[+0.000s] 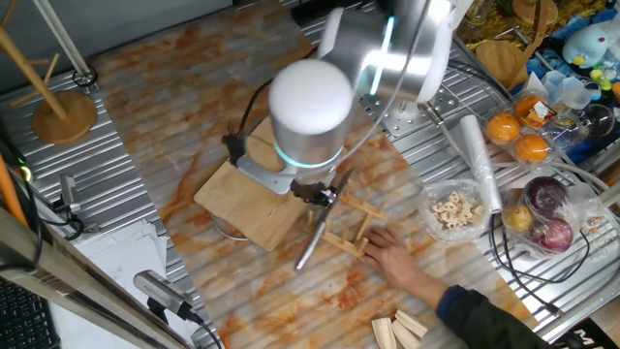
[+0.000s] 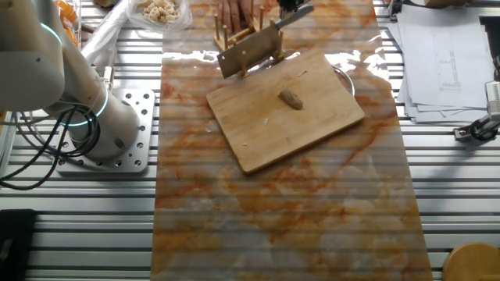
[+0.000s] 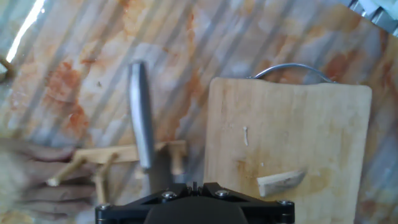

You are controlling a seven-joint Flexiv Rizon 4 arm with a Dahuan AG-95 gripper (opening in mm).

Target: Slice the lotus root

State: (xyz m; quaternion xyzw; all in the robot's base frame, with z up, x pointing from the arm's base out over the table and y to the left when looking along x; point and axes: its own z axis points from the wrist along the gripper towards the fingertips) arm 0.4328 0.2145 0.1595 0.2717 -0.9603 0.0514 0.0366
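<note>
One fixed view: looking down steeply from above the arm's side, with the arm filling the upper centre and the cutting board (image 1: 254, 199) half hidden beneath it.
The other fixed view: looking down from the opposite side, showing the board whole at upper centre.
Hand view: sitting close, looking down along the fingers, showing the board at right.
Shared: all three are showing the board and the wooden rack (image 2: 244, 40).

The small tan lotus root chunk (image 3: 281, 182) lies on the wooden cutting board (image 3: 311, 137), right of the gripper (image 3: 194, 186); the steel cleaver (image 3: 141, 121) and wooden rack (image 3: 102, 163) sit left.

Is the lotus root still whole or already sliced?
Whole: the lotus root lies as one chunk on the cutting board; the knife sits at the rack.
</note>
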